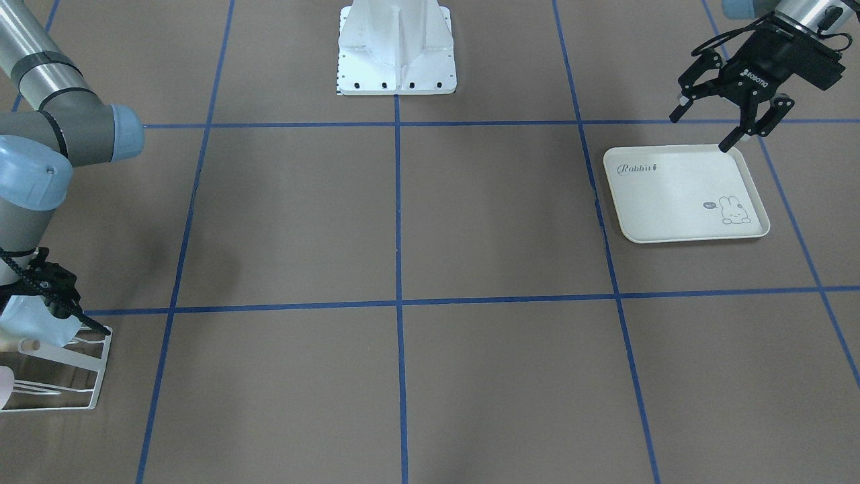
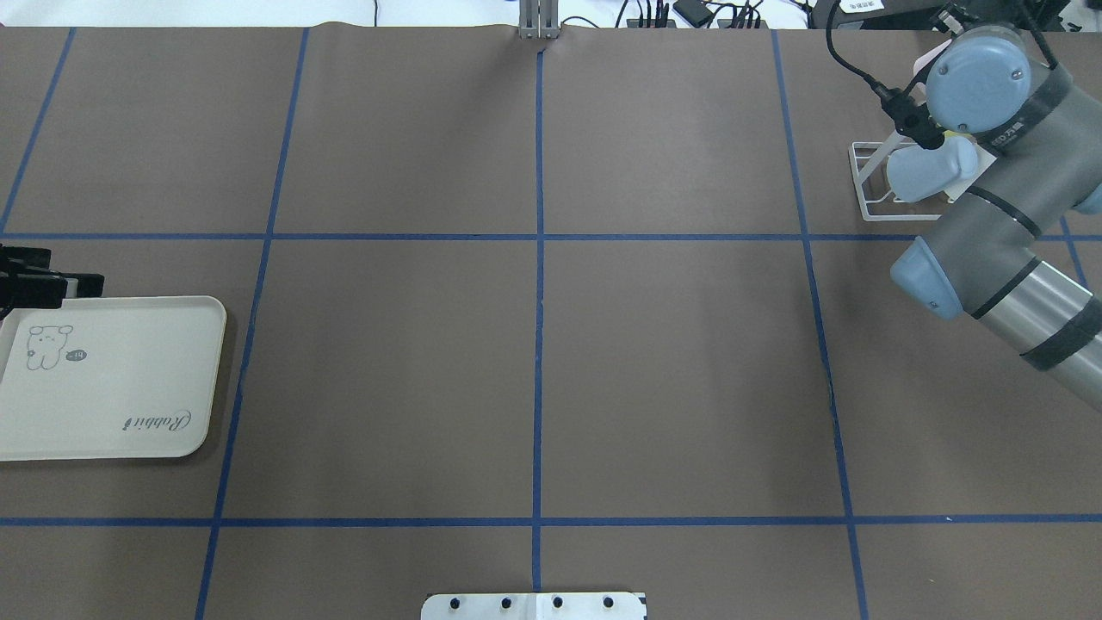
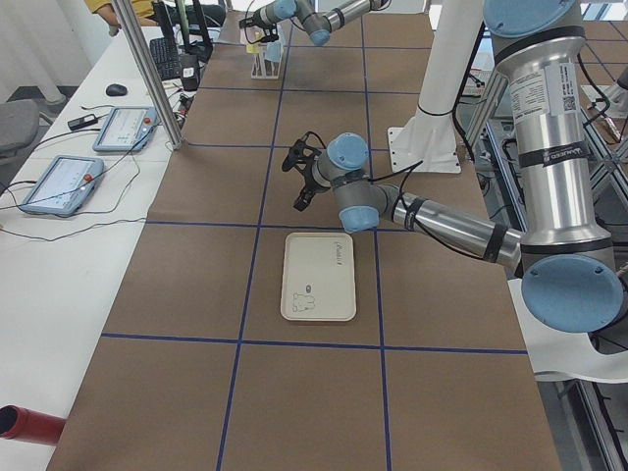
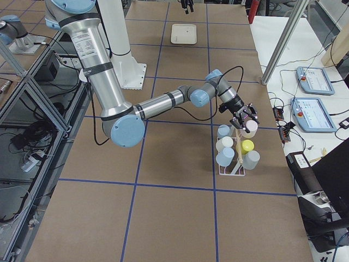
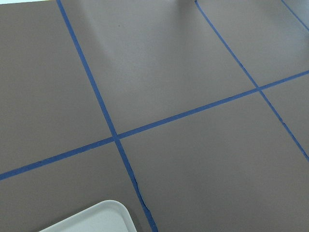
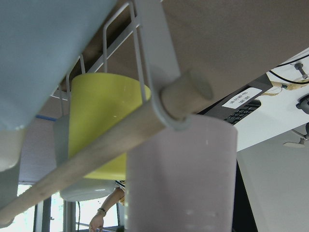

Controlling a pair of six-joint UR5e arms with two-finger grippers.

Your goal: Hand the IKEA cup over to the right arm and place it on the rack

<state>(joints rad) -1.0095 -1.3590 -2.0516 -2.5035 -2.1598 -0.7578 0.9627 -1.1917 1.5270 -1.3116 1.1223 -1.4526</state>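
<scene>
Seating the cup (image 6: pixel 183 174) squarely on the rack (image 1: pixel 97 376) peg (image 6: pixel 186 94) matters; right tool (image 4: pixel 245 119) grip: cannot tell; left tool (image 1: pixel 705 128) spread wide.

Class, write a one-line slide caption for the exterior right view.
Right hand at the top of a white rack loaded with pastel cups.

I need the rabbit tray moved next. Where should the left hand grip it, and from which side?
Probably the raised rim of the rabbit tray, on a straight edge, coming down from above with one finger inside, one outside. It lies flat, so only the rim offers a hold. The left hand is open.
</scene>
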